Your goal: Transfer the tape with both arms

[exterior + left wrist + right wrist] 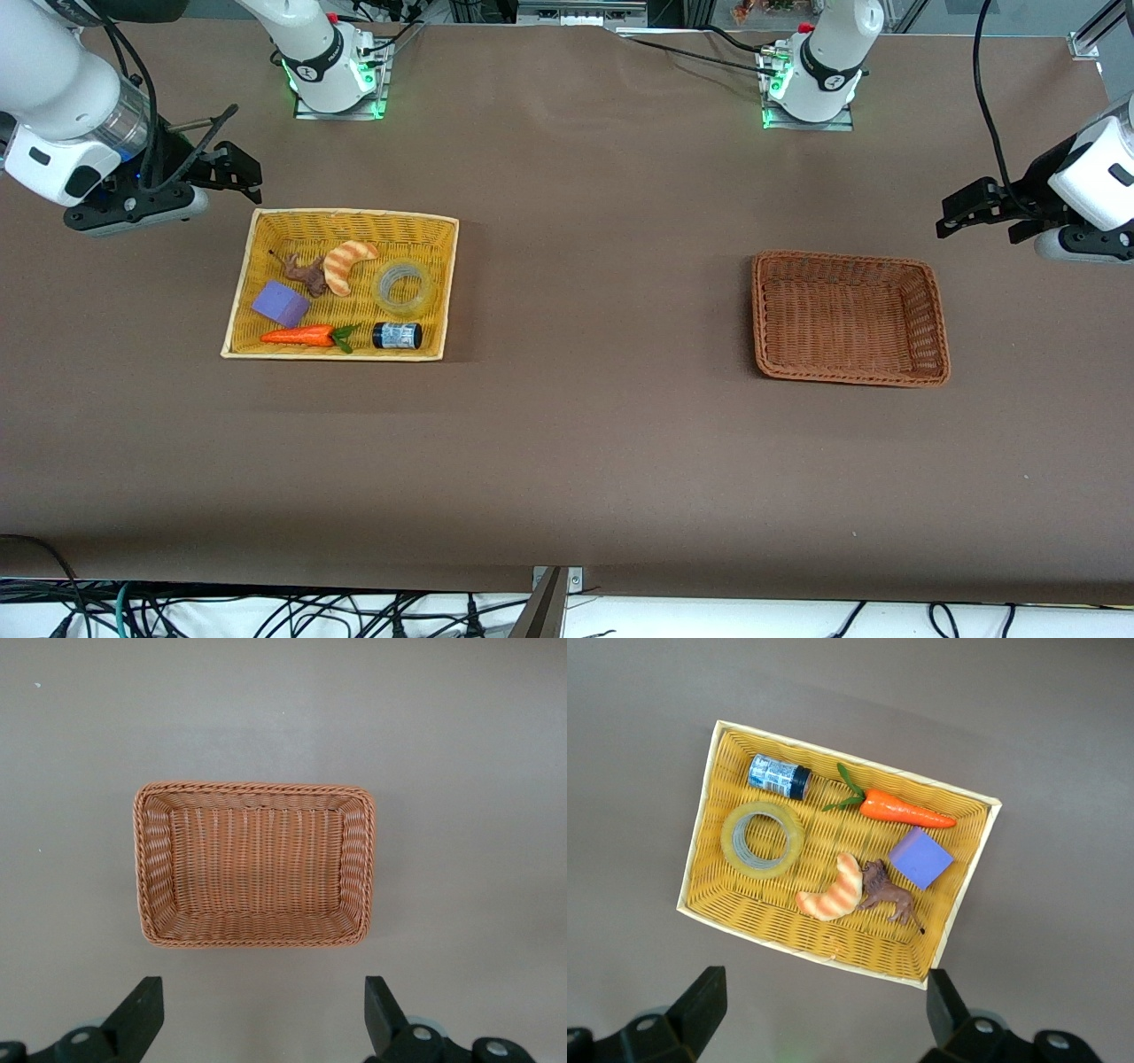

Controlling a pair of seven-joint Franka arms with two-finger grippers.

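1. Nearest the front camera you have the yellow basket's (pixel 232 330) contents: a carrot (pixel 299 336) and a small dark jar (pixel 397 336) with a blue label, both lying along the basket's near wall.
2. The tape (pixel 405 289) lies flat in that same yellow basket, just farther from the camera than the jar, at the end of the basket toward the left arm. You get it from above in the right wrist view (pixel 763 839), beside the jar (pixel 779 777).
3. Also in the basket: a purple block (pixel 281 303), a brown toy animal (pixel 307 274) and a croissant (pixel 345 265), the croissant touching the animal.
4. A brown basket (pixel 930 306) sits well apart, toward the left arm's end of the table. Nothing in it.
5. Right gripper (pixel 237 174) hangs over bare table by the yellow basket's corner at the right arm's end, jaws spread wide, holding nothing.
6. Left gripper (pixel 961 211) hangs over bare table just past the brown basket, jaws spread wide, holding nothing.
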